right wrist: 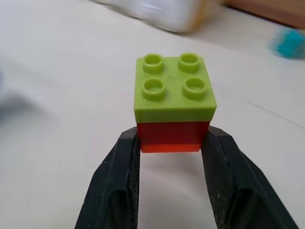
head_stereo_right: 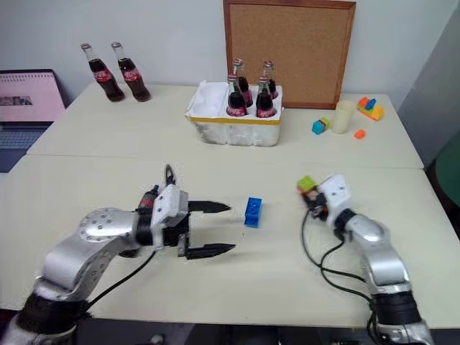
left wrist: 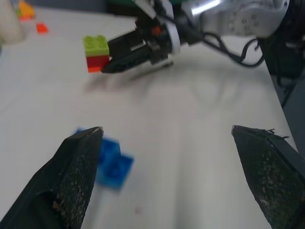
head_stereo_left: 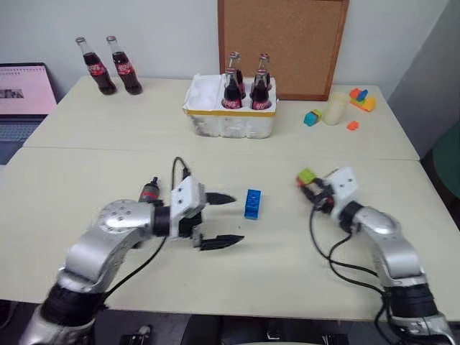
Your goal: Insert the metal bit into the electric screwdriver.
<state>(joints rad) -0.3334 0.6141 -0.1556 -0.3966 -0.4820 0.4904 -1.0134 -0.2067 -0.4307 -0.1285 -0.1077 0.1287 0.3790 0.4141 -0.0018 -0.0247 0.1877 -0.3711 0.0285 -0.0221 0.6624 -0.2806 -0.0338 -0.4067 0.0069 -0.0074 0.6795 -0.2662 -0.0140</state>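
progress: insertion not begun, judging by the frames | right end effector (right wrist: 169, 143): grasping green-and-red brick stack (right wrist: 172, 102) | left end effector (head_stereo_right: 212, 228): released, near blue brick (head_stereo_right: 252, 212)

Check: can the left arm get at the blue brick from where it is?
Probably yes. The left gripper is open, its fingers point at the blue brick, and bare table lies between.

Left gripper (head_stereo_left: 218, 220) spread wide beside blue brick (head_stereo_left: 252, 203); right gripper (head_stereo_left: 310, 185) clamping green-and-red brick stack (head_stereo_left: 306, 177) above table (head_stereo_left: 108, 136).
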